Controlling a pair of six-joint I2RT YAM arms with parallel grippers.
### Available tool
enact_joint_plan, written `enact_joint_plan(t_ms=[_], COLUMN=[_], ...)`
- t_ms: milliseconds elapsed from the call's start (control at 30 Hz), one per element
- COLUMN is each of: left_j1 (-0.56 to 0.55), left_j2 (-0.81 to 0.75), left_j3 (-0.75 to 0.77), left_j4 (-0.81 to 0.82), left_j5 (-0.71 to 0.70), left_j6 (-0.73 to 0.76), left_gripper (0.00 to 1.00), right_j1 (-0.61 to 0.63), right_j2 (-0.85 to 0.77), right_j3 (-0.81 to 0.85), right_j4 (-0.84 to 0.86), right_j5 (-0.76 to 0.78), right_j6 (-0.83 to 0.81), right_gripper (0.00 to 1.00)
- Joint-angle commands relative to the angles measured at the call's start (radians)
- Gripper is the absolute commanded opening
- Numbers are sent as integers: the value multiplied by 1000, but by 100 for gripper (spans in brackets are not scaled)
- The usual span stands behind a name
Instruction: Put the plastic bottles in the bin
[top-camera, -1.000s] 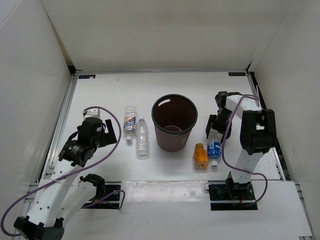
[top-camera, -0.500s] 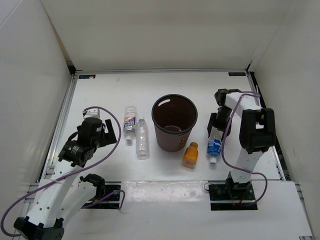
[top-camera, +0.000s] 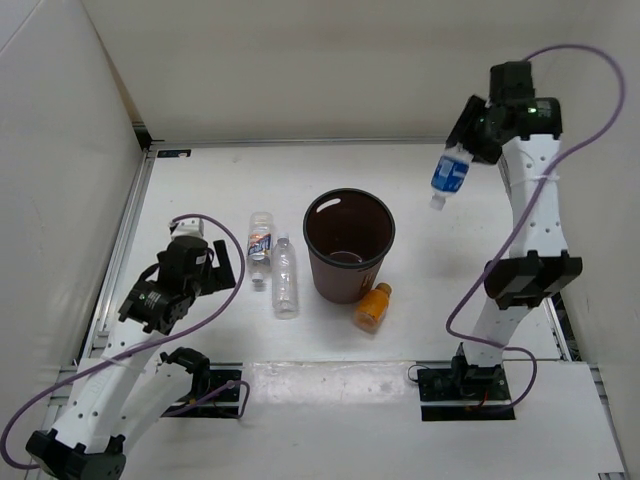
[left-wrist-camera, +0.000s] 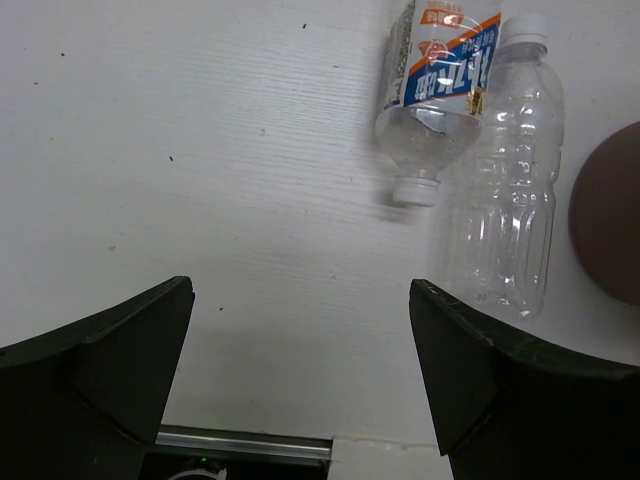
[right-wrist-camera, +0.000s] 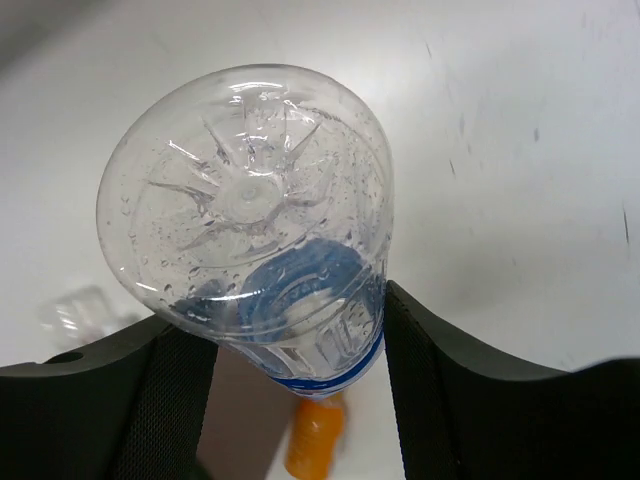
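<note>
The right gripper (top-camera: 466, 148) is clamped on the blue-labelled bottle (top-camera: 450, 174), held high in the air to the right of the bin (top-camera: 310, 214) and behind it, not over the opening. The bottle's long axis is tilted, with the cap down towards the near left and the base up between the fingers (right-wrist-camera: 170, 400). In the right wrist view the base faces the camera.

Half a second ago this bottle lay on the table (top-camera: 200, 180) right of the bin; the arm has since swung it upward. The orange bottle (top-camera: 371, 306) has rolled left and now lies on a diagonal just beside the bin's foot.

Left of the bin, the orange-and-white-labelled bottle (left-wrist-camera: 435, 75) and the clear bare bottle (left-wrist-camera: 505, 170) lie side by side. Both run far to near, the labelled cap pointing near and the bare one's cap far. They have not moved. The left gripper (left-wrist-camera: 300, 290) hangs spread and empty over the table beside them, as before.
</note>
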Motion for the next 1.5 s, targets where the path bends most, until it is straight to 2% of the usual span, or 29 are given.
enact_joint_plan(t_ms=[0, 167, 267, 300, 367, 500, 667, 800, 833, 1000, 1167, 1200, 1233, 1333, 1400, 1467], left_j1=[-30, -104, -142, -163, -174, -190, -197, -197, -199, -199, -201, -199, -197, -199, -201, -199], left_j2=[9, 30, 41, 42, 51, 52, 44, 44, 47, 45, 45, 47, 48, 47, 47, 48], left_j3=[-6, -17, -23, -26, -33, -35, -35, -33, -30, -32, -38, -38, -38, -38, -41, -38], left_j4=[19, 26, 35, 38, 50, 53, 53, 47, 46, 47, 56, 58, 59, 59, 58, 58], left_j5=[-22, -48, -59, -57, -59, -57, -59, -63, -65, -79, -86, -88, -86, -86, -86, -86], left_j6=[-2, -9, -10, -10, -12, -10, -15, -16, -18, -16, -9, -10, -6, -7, -7, -7], left_gripper=[100, 100, 100, 100, 100, 100, 100, 100, 100, 100, 100, 100, 100, 100, 100, 100], right_j1=[9, 84, 135, 166, 196, 307, 481, 519, 513, 529, 551, 549, 546, 522, 514, 505], right_j2=[-4, -131, -271, -291, -326, -316, -254, -208, -192, -167, -205, -211, -219, -271, -303, -334], right_j3=[179, 180, 83, 56, 3, 42, -25, -102, -115, -104, -145, -152, -190, -259, -264, -254], right_j4=[-182, -131, 7, 125, 157, 197, 194, 206, 206, 225, 332, 363, 405, 513, 536, 535], right_j5=[6, 0, -83, -95, -65, -60, -26, -33, -81, -96, -180, -206, -247, -339, -329, -239], right_j6=[52, 102, 102, 108, 123, 102, 102, 152, 166, 160, 71, 48, 25, -10, -30, -90], right_gripper=[0, 0, 0, 0, 1, 6, 2, 5, 5, 11, 25, 30, 90, 90, 90, 90])
